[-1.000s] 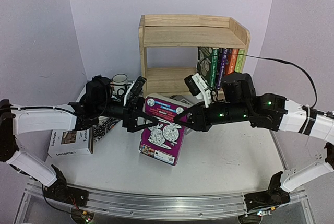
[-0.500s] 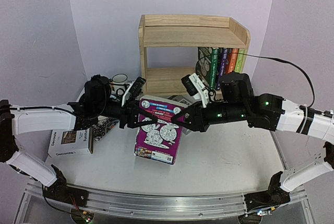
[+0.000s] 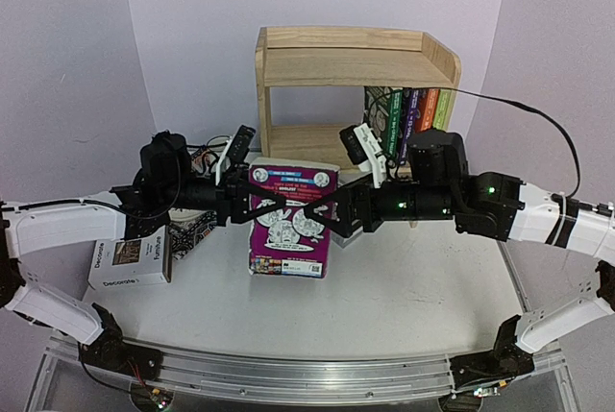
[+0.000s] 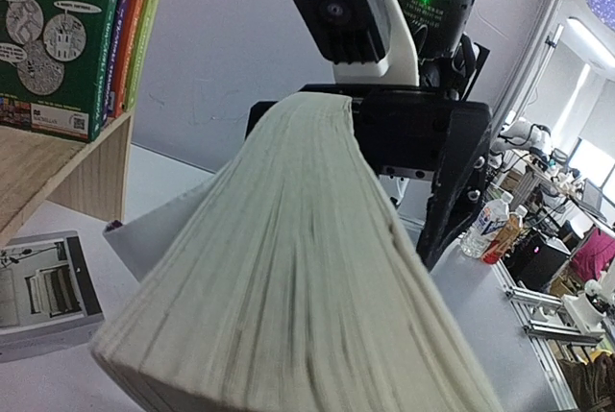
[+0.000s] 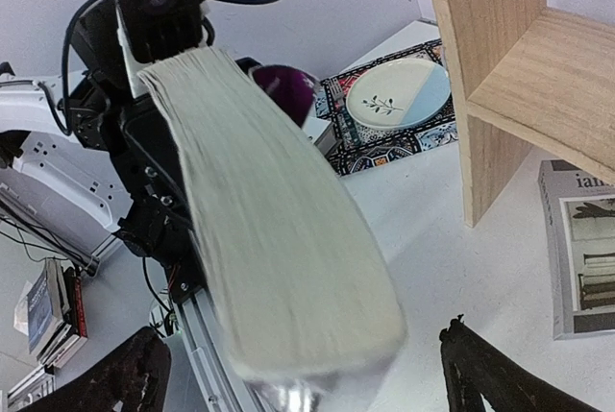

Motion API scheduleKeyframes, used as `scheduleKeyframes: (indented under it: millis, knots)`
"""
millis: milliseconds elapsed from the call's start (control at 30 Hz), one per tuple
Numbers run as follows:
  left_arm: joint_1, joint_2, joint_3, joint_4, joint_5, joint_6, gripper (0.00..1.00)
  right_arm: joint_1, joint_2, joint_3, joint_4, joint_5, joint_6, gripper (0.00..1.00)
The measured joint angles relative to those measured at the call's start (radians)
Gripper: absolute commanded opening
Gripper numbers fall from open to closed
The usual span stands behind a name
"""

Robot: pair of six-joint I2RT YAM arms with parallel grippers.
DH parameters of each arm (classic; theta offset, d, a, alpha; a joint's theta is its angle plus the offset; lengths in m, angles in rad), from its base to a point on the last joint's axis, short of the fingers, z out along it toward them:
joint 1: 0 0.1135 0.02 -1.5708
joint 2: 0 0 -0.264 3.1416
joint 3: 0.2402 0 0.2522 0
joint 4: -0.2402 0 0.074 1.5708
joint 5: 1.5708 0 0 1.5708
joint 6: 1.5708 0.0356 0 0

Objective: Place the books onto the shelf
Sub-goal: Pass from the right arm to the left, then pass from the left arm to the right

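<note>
**kip:** Near to far: the thick white Decorate book (image 3: 130, 263) lies flat at the near left of the surface (image 3: 413, 287), not shelved yet. Mid-surface, the purple book (image 3: 293, 234) stands upright, cover toward the arm bases, with both arms meeting at it. Who's actually got it?

**mo:** Looks like the left gripper (image 3: 256, 208), clenched on the book's left side. The right gripper (image 3: 329, 212) is released. On its wrist view the fingers (image 5: 480, 374) sit wide apart on either side of the page block, touching nothing. Can't tell if the bottom edge rests on the surface or hangs just above it.

**kip:** So one arm carries. How'd you do that well?

**mo:** I'd pull the right arm clear to the right first, so those spread fingers don't clip the cover. Then keep the book upright and the grip firm. It's clamped at one side, so I reckon it'll want to swing or fan open. Farther back a grey-white book (image 5: 581, 249) lies flat just beside the shelf's side panel, so lift over it, don't drag.

**kip:** And the target?

**mo:** The shelf (image 3: 356, 66) at the far side. Its lower tier has a row of books (image 3: 413, 114) standing at the right end. Aim just left of that row, slide in under the upper board, and only then release. Mind the left side panel on the way in.
</note>
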Motion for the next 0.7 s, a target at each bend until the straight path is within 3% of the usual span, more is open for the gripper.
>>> scheduleKeyframes:
  millis: [367,500,700]
  knots:
    - [0.2,-0.013,-0.071,0.119,0.094,-0.132,0.0,0.0,-0.007,-0.039,-0.064,0.07,0.027,0.98]
    - [0.211,-0.014,-0.078,0.142,0.131,-0.146,0.0,-0.001,-0.007,-0.042,-0.171,0.18,0.038,0.98]
    - [0.228,-0.015,-0.078,0.166,0.175,-0.156,0.0,-0.005,-0.002,-0.042,-0.275,0.208,0.061,0.98]
